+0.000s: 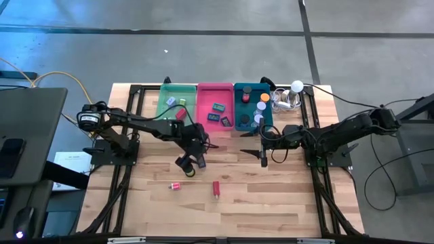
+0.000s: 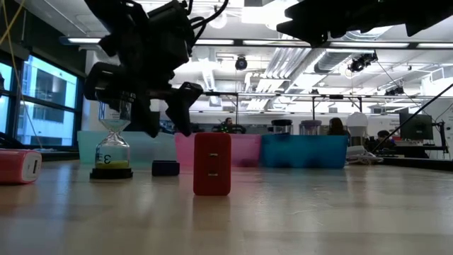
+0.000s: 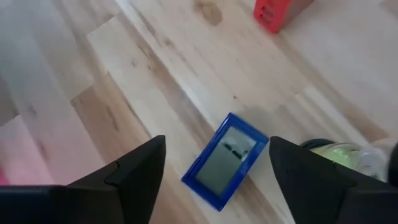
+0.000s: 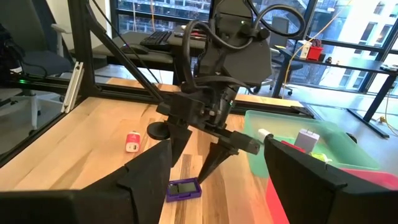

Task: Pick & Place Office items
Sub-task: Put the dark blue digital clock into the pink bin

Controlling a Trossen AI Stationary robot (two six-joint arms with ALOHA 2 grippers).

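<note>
I have the left gripper (image 1: 188, 163) hanging just above the table, in front of the trays, fingers spread and nothing between them. Directly below it, in the left wrist view, lies a small blue timer (image 3: 225, 159) with a grey display, flat on the wood and framed by the two fingers; I judge that this is the item I'm lined up on, with the jaws wide enough to come down on either side of it. Digits show on its screen but I can't read them.

Right beside it stands a little sand timer (image 2: 112, 151) on a black base, upright, with yellow-green sand and a "3" on the glass. It sits close enough that a descent could clip it, so I'd go down straight.

Farther out on the bare table are a red block (image 1: 216, 188), standing upright in the low view, and a small red-and-white piece (image 1: 175, 186) lying on its side.

The right gripper (image 1: 263, 156) waits near the teal tray (image 1: 241, 118), fingers apart, empty. The green tray (image 1: 165, 108) and pink tray (image 1: 203, 112) already hold several items.
</note>
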